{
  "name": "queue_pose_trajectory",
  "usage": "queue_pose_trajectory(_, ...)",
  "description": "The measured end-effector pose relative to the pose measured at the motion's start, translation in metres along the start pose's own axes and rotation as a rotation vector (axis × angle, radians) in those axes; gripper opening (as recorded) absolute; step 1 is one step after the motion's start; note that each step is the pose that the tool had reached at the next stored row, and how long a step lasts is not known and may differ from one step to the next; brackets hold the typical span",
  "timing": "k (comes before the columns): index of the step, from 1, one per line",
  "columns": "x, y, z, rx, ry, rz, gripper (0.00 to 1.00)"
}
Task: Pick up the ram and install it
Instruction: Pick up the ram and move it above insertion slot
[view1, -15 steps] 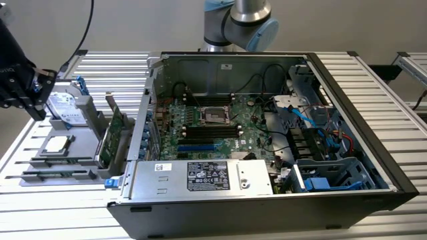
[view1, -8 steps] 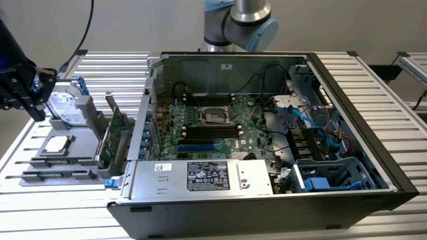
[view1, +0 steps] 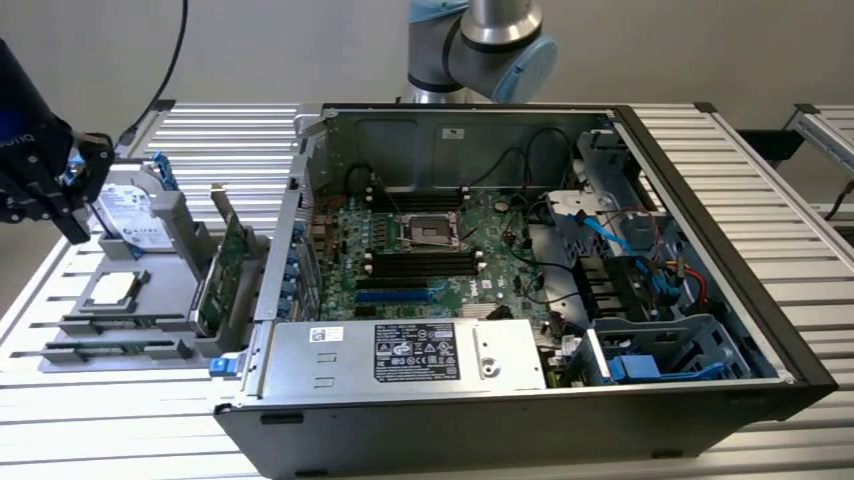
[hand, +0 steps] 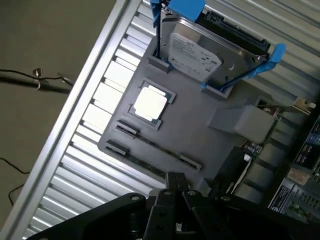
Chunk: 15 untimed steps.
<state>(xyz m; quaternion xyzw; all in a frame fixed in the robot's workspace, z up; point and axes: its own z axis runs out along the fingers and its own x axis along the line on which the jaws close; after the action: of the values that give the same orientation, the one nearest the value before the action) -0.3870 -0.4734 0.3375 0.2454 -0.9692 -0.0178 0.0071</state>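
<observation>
The gripper (view1: 70, 220) hangs over the grey tray (hand: 195, 117) on the desk (view1: 120, 420), to the exterior view's left of the open computer case (view1: 534, 440), its jaws clenched on nothing. The ram (hand: 156, 147) lies on edge in a tray slot beside the processor chip (hand: 150, 104), near the jaws and untouched.

High oblique exterior; wrist above tray (hand: 200, 134)

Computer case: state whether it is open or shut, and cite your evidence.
Open. The computer case has no side panel on, and its motherboard lies exposed in the exterior view.
</observation>
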Motion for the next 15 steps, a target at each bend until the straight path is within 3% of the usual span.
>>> queue_pose_trajectory(7, 0.0000, 0.0000, 0.0000, 0.0030, 0.0061, -0.126, 0.11)
queue_pose_trajectory(15, 0.0001, 0.0000, 0.0000, 0.0132, 0.0174, -0.271, 0.11)
